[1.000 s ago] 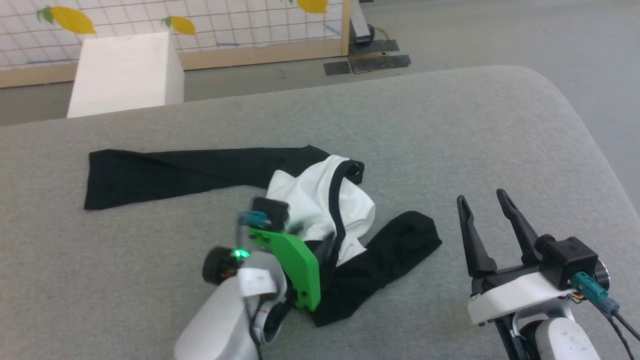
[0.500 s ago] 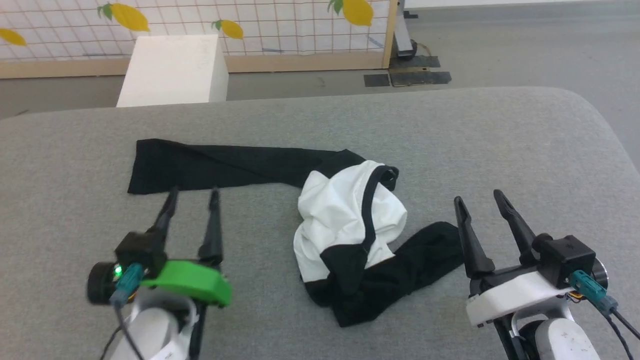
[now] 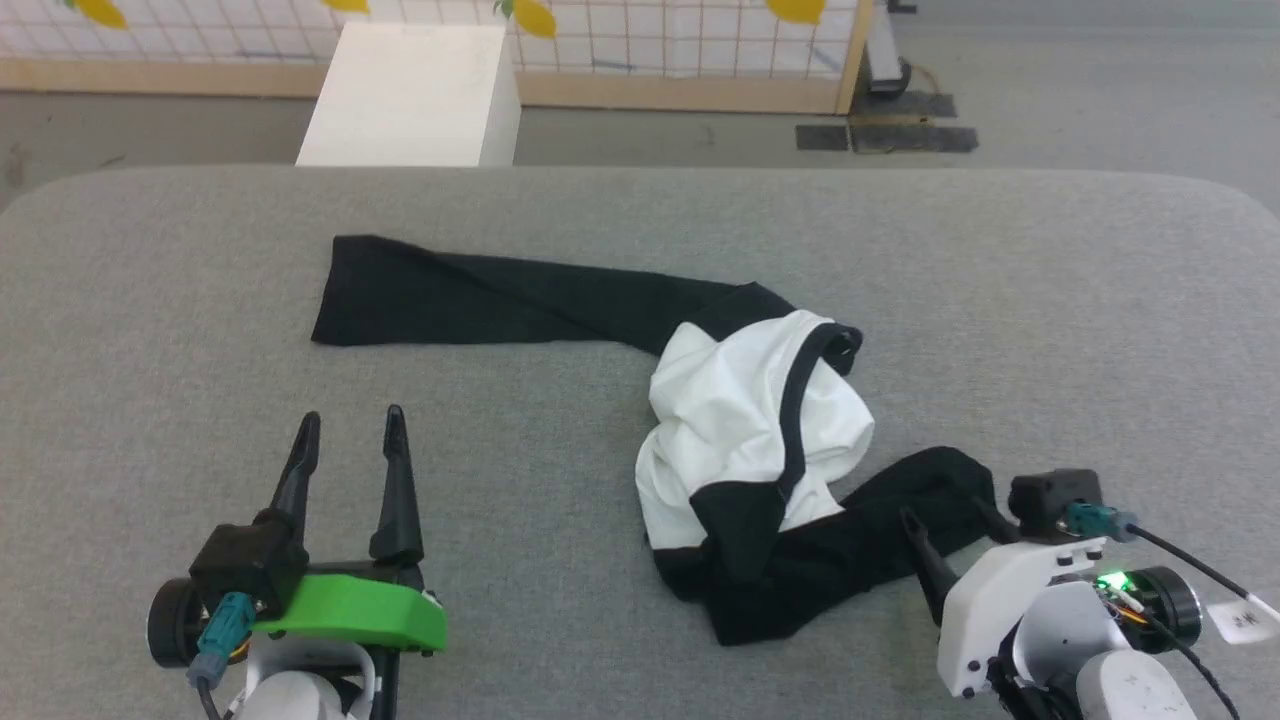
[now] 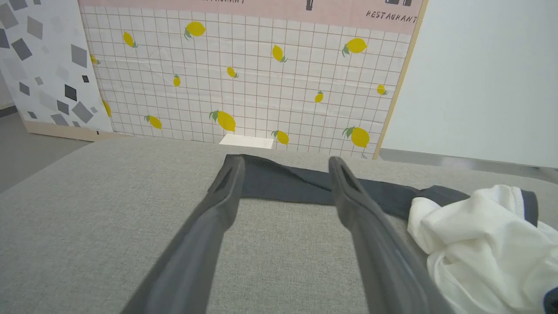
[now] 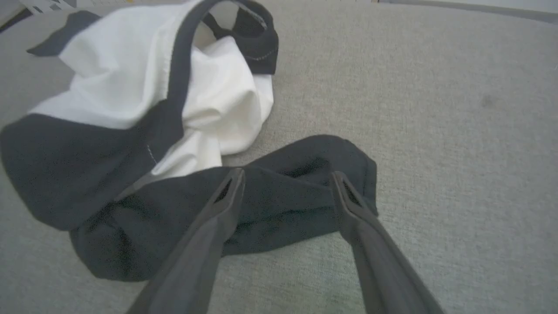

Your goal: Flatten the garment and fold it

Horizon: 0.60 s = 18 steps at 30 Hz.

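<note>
Garment: the white long-sleeved shirt with black sleeves and a black neckband (image 3: 750,410) sits a bit right of centre on the grey fabric-covered tabletop (image 3: 1050,300). The white body is bunched in a heap, so it's nowhere near flat yet.
Far sleeve: one black sleeve (image 3: 480,295) lies stretched out to the left, pretty straight already.
Near sleeve: the other black sleeve (image 3: 880,520) is crumpled at the front right of the heap.
Left pincer: a second ago our left pincer (image 3: 350,415) was right in on the shirt. Now it's backed out to the left, jaws wide, nothing in them, well apart from the heap.
Right pincer: our right pincer (image 5: 286,174) was parked off to the right, fingers pointing up the view. Now it's tipped down over the crumpled sleeve, jaws wide and not closed on anything. We can't tell if the tips touch the cloth.
Camera: the head view swung too, so the shirt's shift in the picture is mostly that.
What it means: we reckon the left side is sorted and the job has switched to pulling the near sleeve out. Folding is still a way off.
</note>
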Available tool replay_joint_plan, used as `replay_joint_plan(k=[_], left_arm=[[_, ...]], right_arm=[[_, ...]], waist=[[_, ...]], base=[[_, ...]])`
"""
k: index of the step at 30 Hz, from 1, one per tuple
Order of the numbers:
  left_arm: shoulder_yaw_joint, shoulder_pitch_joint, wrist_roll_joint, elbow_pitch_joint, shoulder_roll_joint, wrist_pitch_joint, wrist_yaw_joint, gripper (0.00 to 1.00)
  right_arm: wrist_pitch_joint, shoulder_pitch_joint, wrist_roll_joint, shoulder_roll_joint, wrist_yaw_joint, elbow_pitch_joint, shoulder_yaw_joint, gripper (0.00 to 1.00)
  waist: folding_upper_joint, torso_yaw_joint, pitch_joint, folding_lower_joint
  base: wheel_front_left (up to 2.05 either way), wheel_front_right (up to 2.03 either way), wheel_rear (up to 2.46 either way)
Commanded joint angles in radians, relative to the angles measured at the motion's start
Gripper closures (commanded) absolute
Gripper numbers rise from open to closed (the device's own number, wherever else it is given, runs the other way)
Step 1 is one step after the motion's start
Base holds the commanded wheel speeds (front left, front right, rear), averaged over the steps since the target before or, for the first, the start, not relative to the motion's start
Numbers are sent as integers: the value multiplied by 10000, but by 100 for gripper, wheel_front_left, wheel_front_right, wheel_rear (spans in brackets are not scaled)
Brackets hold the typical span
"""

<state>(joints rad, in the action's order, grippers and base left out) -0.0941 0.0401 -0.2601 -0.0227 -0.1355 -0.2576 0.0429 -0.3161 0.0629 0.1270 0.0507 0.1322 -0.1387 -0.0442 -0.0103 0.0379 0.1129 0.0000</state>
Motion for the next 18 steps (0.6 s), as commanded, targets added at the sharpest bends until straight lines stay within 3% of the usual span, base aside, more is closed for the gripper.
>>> replay_joint_plan(k=[1,9,10,11,12,15,18], left_arm=[[69,-14,179,30,134,-40,-113,0],[354,232,506,-109,584,-41,-663,0],[378,241,547,-115,623,-41,-703,0],[399,241,562,-129,651,-41,-738,0],[417,236,583,-174,678,-41,-790,0],[530,260,633,-279,731,-41,-900,0],[607,278,691,-430,770,-41,-1011,0]], right_arm=[[-292,157,-152,-5,-15,-117,-4,0],[-1856,892,-517,-5,-15,-1134,-195,0],[-2006,957,-422,-5,-15,-1257,-226,22],[-2072,1007,-313,-5,-15,-1327,-294,57],[-2081,1060,-198,-5,-15,-1389,-318,100],[-1944,1094,14,-5,-15,-1417,-81,100],[-1277,966,181,-5,-15,-1001,892,100]], waist=[[103,314,321,0],[103,619,834,0],[103,616,864,0],[103,604,875,0],[103,578,877,0],[103,465,796,0],[103,342,604,0]], base=[[0,0,0],[0,0,0],[0,0,0],[0,0,0],[0,0,0],[0,0,0],[0,0,0]])
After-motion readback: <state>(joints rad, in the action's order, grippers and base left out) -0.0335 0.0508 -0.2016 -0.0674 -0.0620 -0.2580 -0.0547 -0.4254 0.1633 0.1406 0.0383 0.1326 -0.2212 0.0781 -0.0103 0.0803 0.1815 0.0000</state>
